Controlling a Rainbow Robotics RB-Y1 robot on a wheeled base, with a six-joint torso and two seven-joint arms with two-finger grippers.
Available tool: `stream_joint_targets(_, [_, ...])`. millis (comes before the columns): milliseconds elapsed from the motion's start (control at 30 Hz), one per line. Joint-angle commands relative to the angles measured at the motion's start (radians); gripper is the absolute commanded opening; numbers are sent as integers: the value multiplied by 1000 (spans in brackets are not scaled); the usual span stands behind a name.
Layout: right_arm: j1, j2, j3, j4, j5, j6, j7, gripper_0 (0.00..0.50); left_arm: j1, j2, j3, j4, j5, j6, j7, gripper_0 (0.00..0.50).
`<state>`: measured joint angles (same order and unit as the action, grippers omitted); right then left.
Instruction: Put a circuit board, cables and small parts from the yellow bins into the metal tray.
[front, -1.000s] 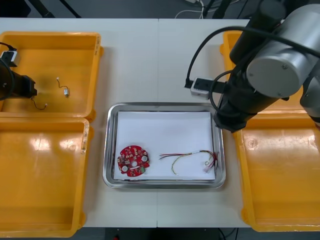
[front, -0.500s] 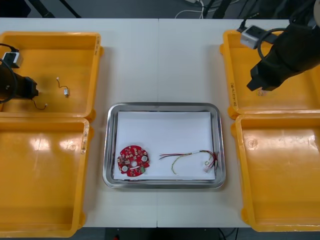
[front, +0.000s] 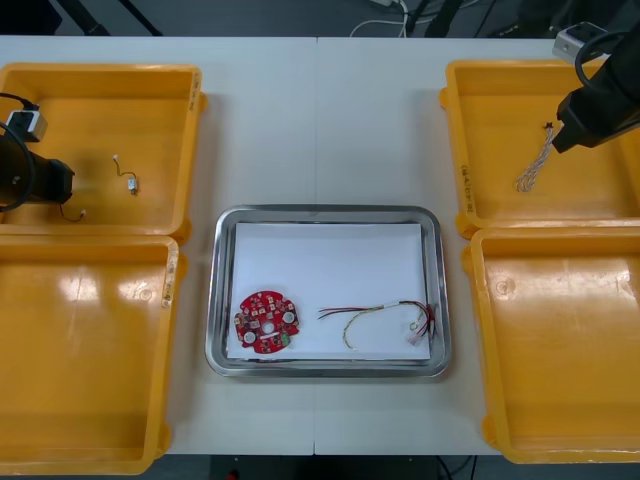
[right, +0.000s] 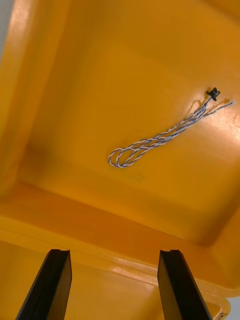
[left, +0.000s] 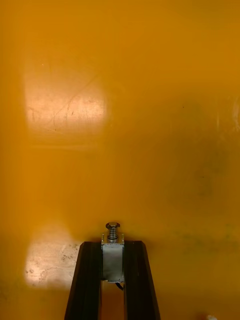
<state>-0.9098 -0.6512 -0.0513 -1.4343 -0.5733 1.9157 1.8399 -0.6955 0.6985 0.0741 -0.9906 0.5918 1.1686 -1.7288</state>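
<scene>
Front view puts your left gripper (front: 58, 181) well to the left of the metal tray (front: 222, 300), low inside the far left yellow bin (front: 110, 72), but from above you cannot read its grip. Left wrist view settles it. The fingers (left: 90, 280) are clamped on a small metal part (left: 113, 257), whose threaded end pokes out past the fingertips, with the bin floor beyond. From the front you also get a loose part with a thin wire (front: 130, 181) lying on that bin's floor, between the gripper and the bin wall nearer the tray.

Inside the tray, which is white, the round red circuit board (front: 266, 321) lies in the near left corner and the red and yellow cable (front: 385, 312) along the near right side.

Right of the tray, the twisted blue and white cable (front: 534, 168) lies in the far right yellow bin (front: 460, 130), with your right gripper (front: 568, 138) just beside it on the side away from the tray. Right wrist view adds that its fingers (right: 52, 285) stand spread with nothing between them. The cable (right: 160, 137) lies untouched beyond the tips, looped at one end, with a black connector at the other.
</scene>
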Motion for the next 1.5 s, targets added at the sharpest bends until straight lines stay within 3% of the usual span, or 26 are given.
stream_joint_targets(33, [-93, -33, -55, 92, 30, 4, -31, 500, 10, -1, -22, -17, 8, -14, -100, 0])
stream_joint_targets(333, [-139, -33, -58, 227, 81, -58, -47, 500, -12, 4, -5, -17, 10, 29, -95, 0])
stream_joint_targets(433, [-162, -28, -58, 275, 96, -84, -56, 500, -38, 10, 19, -31, -1, 102, -92, 0])
stream_joint_targets(767, [-273, 1, -85, 512, 139, -205, -88, 500, -42, 29, 43, -249, -43, 349, 12, 0])
stream_joint_targets(1100, [-276, 65, -113, 525, 265, -277, -206, 500, -42, 29, 18, -484, -61, 592, 146, 0])
stream_joint_targets(1233, [-276, 84, -147, 526, 280, -287, -257, 500, -42, 26, -19, -572, -49, 663, 210, 0])
stream_joint_targets(1500, [-273, 101, -176, 537, 299, -299, -277, 500, -42, 27, -135, -707, 16, 701, 396, 0])
